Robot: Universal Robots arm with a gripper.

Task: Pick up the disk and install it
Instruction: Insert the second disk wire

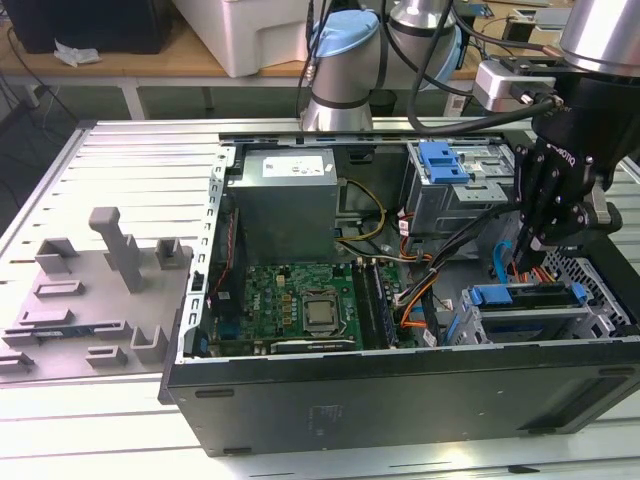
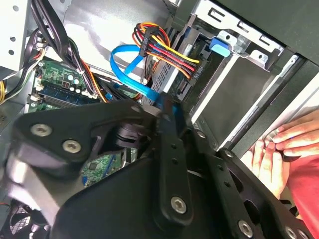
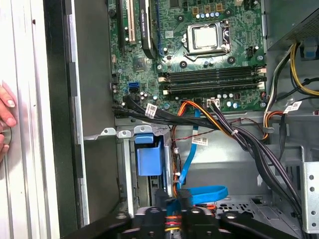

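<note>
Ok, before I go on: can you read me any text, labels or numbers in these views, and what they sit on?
Nothing reads reliably.
White label on the power supply: print too small to read.
White cable tags in the first wrist view: blurred.
Markings on the motherboard: too small.
White lettering on the body of the pincer: too small.

Black, silver-screwed hand (image 1: 535, 245), blue-capped joints

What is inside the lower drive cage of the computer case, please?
In the exterior view, the drive cage holds a drive with a blue carrier bracket, likely the disk. The gripper hangs just above it. The cage walls hide the drive's body and label.
</note>
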